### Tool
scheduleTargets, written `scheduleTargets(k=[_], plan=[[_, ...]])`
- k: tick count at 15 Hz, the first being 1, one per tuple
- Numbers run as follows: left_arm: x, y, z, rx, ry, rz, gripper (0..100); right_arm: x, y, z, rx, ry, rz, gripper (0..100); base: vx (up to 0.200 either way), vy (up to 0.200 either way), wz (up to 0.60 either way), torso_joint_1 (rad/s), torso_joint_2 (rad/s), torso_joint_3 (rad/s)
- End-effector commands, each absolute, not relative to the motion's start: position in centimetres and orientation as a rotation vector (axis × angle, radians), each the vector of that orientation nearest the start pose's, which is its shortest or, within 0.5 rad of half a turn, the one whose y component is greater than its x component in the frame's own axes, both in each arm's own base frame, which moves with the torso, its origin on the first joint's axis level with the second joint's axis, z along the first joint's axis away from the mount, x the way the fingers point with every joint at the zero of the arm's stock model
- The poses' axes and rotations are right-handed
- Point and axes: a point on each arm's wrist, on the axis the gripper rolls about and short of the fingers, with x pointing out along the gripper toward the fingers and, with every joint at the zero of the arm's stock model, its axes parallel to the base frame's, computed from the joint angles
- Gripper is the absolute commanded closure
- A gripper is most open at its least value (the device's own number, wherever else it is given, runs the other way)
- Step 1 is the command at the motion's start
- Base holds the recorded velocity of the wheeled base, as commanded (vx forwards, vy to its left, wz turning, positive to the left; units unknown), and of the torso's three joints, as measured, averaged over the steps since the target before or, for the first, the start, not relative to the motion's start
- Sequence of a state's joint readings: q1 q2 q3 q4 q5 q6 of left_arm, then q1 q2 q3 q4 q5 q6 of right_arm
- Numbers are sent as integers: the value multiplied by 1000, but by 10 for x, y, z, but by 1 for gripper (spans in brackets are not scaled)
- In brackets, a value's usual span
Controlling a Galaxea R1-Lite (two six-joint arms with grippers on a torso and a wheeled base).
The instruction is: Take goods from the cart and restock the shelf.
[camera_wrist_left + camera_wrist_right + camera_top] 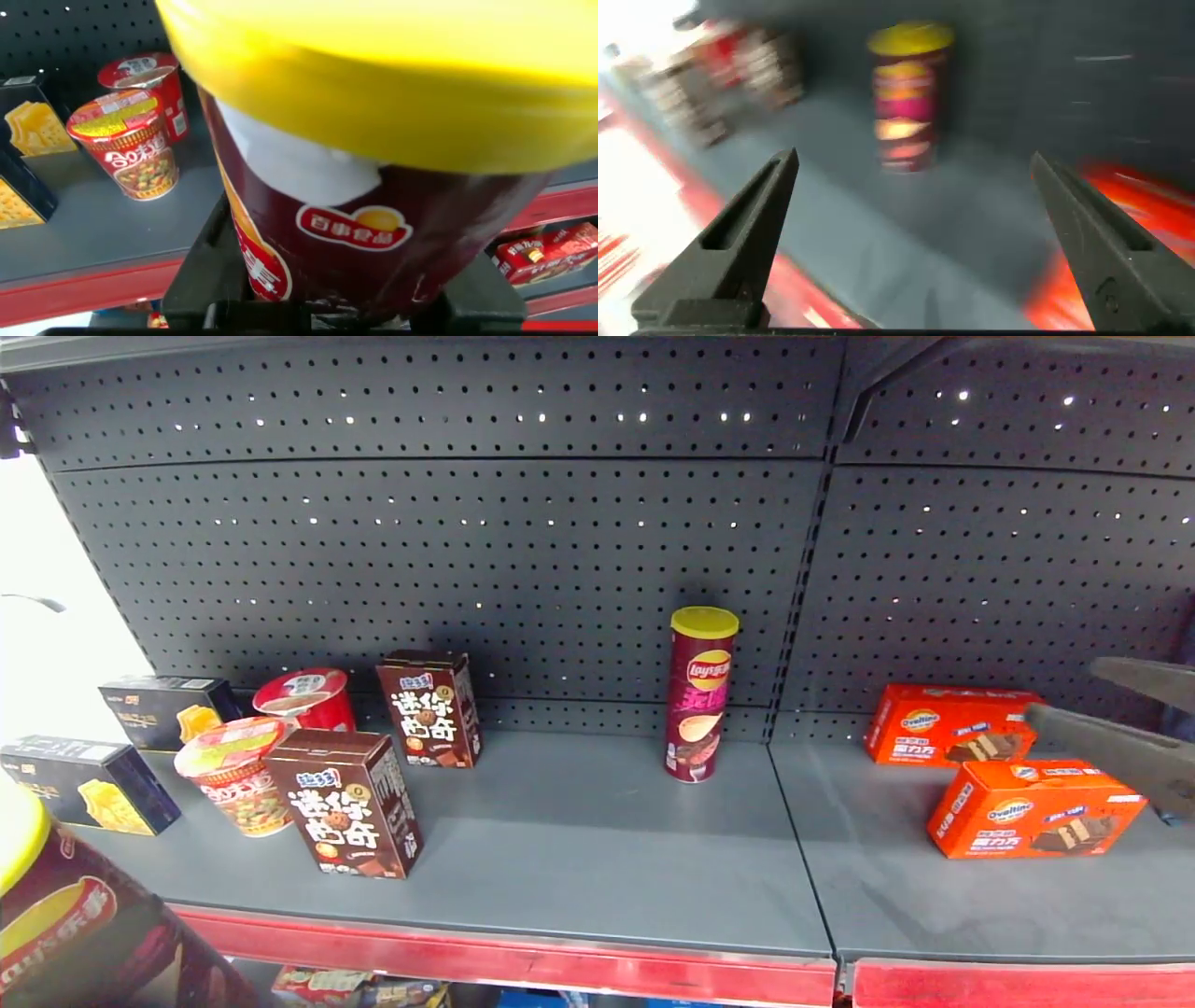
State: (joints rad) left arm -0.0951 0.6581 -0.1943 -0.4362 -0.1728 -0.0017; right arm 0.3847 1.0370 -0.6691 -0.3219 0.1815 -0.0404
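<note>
Head view, restocking in progress, read from near to far. Nearest, at the lower left, the held crisp can [65, 924], maroon with a yellow lid, is off the shelf and in front of its red front lip [504, 961]. The left gripper [346, 308] pinches this can around its body, one dark finger on each side. At the right edge the right gripper [920, 233] hangs over the shelf with its fingers spread wide and nothing between them, near the orange boxes.

On the grey shelf deck [597, 840], the near row holds, left to right, a dark blue box [89, 784], a noodle cup [233, 784], a brown biscuit box [350, 803] and, well apart on the right bay, an orange box [1036, 807]. The far row repeats them: a second dark blue box [168, 709], a second noodle cup [303, 700], a second brown biscuit box [431, 709], a standing crisp can [702, 695], upright and alone near the bay divider, and a second orange box [948, 723]. Behind everything stands the pegboard back [467, 569].

Judged progress: one crisp can is shelved and a matching one is in hand but not yet set down. Bare deck lies in front of and beside the standing can, the likely place for it. Each product shows only two items or fewer, so much restocking appears to remain.
</note>
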Motion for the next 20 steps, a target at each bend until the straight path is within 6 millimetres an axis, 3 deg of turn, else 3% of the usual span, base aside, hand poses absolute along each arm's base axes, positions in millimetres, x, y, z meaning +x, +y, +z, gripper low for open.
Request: scheduleTargets(k=[1,6,10,11,14,20], plan=[[54,-9,169,-6,31,-270,100,191,89,238,-53,189,703,0,0,0,0,0,0,0],[49,-9,164,-18,28,-270,100,258,103,219,-124,199,725,0,0,0,0,0,0,0],[35,-7,156,-19,61,-266,100,294,114,197,-125,232,717,0,0,0,0,0,0,0],[26,-6,151,-19,65,-265,100,314,116,186,-124,243,707,0,0,0,0,0,0,0],[15,-5,148,-19,65,-262,100,335,123,161,-127,268,716,0,0,0,0,0,0,0],[15,-5,154,-19,50,-259,100,371,138,133,-116,232,793,0,0,0,0,0,0,0]])
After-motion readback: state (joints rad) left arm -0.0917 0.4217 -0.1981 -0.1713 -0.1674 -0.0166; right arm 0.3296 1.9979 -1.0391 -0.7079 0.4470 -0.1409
